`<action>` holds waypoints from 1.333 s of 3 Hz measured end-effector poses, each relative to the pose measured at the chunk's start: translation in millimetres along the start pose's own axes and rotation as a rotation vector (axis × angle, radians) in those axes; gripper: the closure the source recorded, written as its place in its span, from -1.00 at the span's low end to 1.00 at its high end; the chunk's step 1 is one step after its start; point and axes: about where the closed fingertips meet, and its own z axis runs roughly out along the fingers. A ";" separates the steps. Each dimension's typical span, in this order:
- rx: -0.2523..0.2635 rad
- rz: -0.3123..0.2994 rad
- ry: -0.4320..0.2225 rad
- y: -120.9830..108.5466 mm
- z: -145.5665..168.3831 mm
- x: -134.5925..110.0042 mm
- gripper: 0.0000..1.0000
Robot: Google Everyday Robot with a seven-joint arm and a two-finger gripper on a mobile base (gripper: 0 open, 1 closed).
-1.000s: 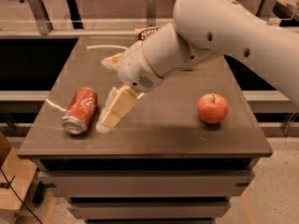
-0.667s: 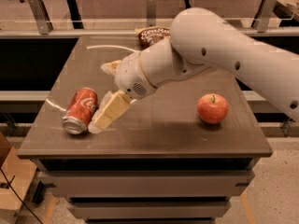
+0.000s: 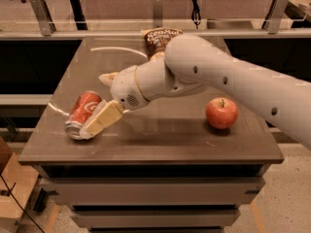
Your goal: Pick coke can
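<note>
Coke can (image 3: 81, 111) lies on its side on the table (image 3: 160, 144), well left of the apple (image 3: 221, 113). Gripper (image 3: 95, 103) also left of the apple, down at the can. Fingers (image 3: 103, 119) spread apart, the near one overlapping the can's side. Snack bag (image 3: 160, 37) behind and left of the apple.

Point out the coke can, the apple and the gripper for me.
coke can (image 3: 80, 111): camera view, on the red side wall of the can, which lies on its side.
apple (image 3: 221, 113): camera view, on the middle of its red skin.
gripper (image 3: 94, 105): camera view, midway between its open fingertips, which straddle the can.
</note>
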 end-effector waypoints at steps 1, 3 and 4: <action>-0.023 0.030 -0.019 -0.4 19.3 6.2 -1.00; -0.042 0.066 -0.022 5.2 37.0 14.6 -0.66; -0.036 0.065 -0.022 3.7 36.3 13.6 -0.19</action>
